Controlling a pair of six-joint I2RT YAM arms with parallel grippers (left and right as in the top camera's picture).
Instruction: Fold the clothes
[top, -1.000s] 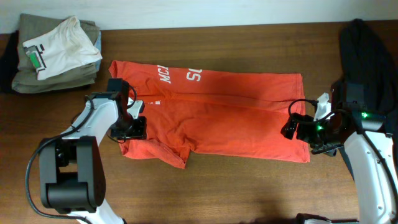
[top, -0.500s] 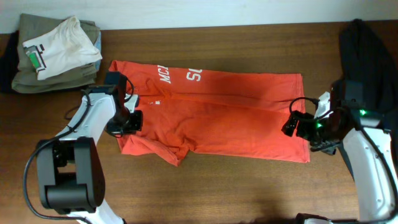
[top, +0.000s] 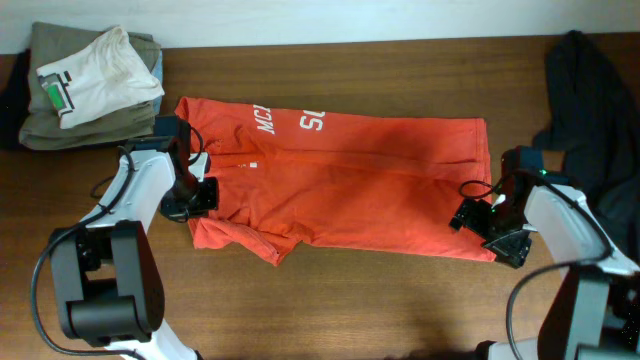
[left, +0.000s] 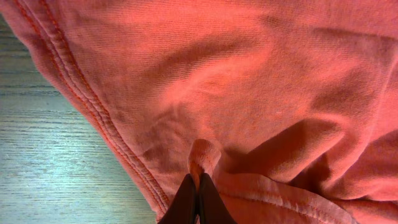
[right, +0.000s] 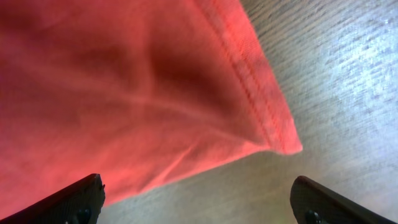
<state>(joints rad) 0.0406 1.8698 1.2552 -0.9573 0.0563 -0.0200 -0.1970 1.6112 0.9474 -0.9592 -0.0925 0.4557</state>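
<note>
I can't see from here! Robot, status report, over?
Left hand shut, pinching orange T-shirt. Right hand open at its corner. Nothing blocking.

left claw (left: 199, 182): pinched closed | right claw (right: 196, 185): jaws spread wide

Overhead: even, moderately bright light from above; soft, short shadows on the table (top: 350, 300); dark garment (top: 590, 100) reads as near-featureless black; far left edge dim; focus adequate, no glare. Left wrist: T-shirt (left: 249, 93) vivid, stitching crisp, gentle shading in the creases; wood washed pale grey-green; left gripper (left: 198, 202) a dark silhouette at the bottom edge. Right wrist: cloth deep red, shadowed towards the left; pale sheen on the wood upper right; right gripper (right: 198, 199) dark and soft-edged in the bottom corners.
</note>
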